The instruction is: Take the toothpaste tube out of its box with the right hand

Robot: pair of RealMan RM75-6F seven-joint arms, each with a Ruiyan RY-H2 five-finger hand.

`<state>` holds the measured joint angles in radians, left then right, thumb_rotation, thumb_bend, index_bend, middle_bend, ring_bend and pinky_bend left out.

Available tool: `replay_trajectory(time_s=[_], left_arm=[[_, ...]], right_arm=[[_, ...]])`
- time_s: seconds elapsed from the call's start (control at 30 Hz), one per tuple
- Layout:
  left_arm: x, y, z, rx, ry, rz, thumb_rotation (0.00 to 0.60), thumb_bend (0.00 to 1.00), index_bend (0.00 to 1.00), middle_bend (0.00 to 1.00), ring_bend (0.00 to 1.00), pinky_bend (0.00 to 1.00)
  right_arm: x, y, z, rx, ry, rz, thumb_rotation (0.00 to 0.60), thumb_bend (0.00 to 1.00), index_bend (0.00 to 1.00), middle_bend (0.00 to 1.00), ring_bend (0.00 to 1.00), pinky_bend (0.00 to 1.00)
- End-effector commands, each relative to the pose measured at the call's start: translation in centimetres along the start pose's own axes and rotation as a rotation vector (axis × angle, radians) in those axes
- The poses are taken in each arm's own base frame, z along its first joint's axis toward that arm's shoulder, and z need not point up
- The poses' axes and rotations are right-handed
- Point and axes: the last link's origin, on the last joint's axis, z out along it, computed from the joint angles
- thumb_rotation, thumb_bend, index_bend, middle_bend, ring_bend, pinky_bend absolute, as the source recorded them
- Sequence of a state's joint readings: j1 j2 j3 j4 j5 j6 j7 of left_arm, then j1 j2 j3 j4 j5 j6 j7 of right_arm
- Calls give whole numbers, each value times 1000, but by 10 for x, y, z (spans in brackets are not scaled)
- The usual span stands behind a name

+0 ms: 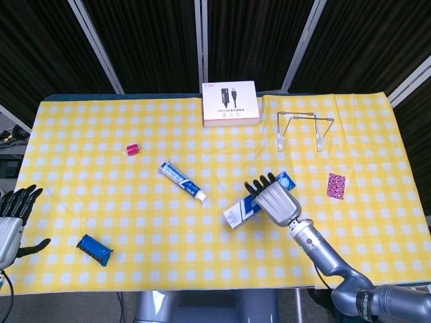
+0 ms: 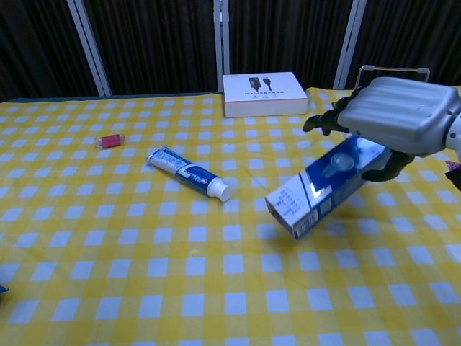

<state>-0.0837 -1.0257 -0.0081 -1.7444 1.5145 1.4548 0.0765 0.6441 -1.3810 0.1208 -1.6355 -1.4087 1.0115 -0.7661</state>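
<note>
Right hand [image 1: 275,200] releases the toothpaste box [image 2: 324,185] just above the surface [image 1: 135,222]; toothpaste tube [image 1: 182,180] lies out, left hand [image 1: 12,219] released.

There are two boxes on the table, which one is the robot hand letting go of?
The blue toothpaste box, released by the right robot hand at the table's right side. The white box lies untouched at the far edge, flat and by itself.
</note>
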Motion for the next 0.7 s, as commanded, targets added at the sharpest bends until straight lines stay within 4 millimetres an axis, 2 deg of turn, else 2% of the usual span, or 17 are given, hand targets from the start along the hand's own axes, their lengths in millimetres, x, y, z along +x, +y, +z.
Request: replay_trajectory(time_s=[0.03, 0.23, 0.37, 0.53, 0.7], left_arm=[[0, 0, 0, -1, -2, 0, 600, 0, 0, 0, 0, 0], [2, 0, -2, -6, 7, -8, 600, 0, 0, 0, 0, 0], [6, 0, -4, -10, 27, -14, 600, 0, 0, 0, 0, 0], [8, 2, -7, -19, 41, -17, 600, 0, 0, 0, 0, 0], [11, 4, -8, -41, 70, -23, 600, 0, 0, 0, 0, 0]], right_arm=[[5, -5, -11, -2, 0, 112, 600, 0, 25, 138, 132, 174], [21, 14, -48, -59, 87, 167, 600, 0, 25, 110, 51, 90], [24, 47, -99, -162, 200, 215, 600, 0, 47, 106, 40, 70], [12, 70, -149, -267, 256, 269, 600, 0, 78, 109, 27, 43], [-5, 89, -188, -397, 219, 258, 600, 0, 51, 33, 0, 0]])
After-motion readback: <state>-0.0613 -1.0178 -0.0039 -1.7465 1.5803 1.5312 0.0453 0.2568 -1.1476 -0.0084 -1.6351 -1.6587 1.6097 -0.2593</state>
